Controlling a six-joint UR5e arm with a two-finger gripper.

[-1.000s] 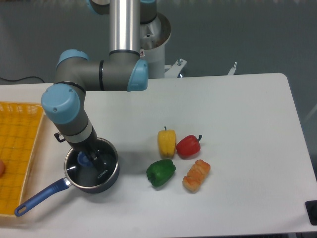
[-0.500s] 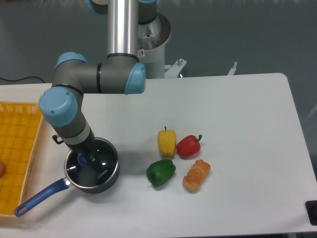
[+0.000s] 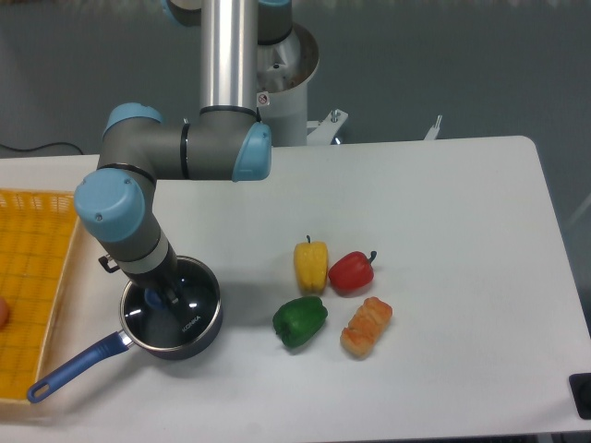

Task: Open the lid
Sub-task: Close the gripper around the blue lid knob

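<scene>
The lid point(image 3: 196, 297) is a clear glass disc with a thin metal rim. It lies flat on the dark saucepan point(image 3: 189, 345), whose blue handle point(image 3: 74, 367) points to the front left. Its blue centre knob point(image 3: 153, 298) shows just left of my gripper point(image 3: 167, 297). The gripper reaches down from the arm's wrist onto the lid, at or against the knob. Its dark fingers blend with the dark pan, so I cannot tell how the jaws stand or whether they touch the knob.
A yellow basket point(image 3: 37, 268) stands at the left edge, close to the pan handle. A yellow pepper point(image 3: 310, 265), a red pepper point(image 3: 352, 272), a green pepper point(image 3: 299, 321) and an orange bread-like piece point(image 3: 367, 327) lie right of the pan.
The arm and gripper have moved slightly down over the lid. The pan and lid have not moved.
</scene>
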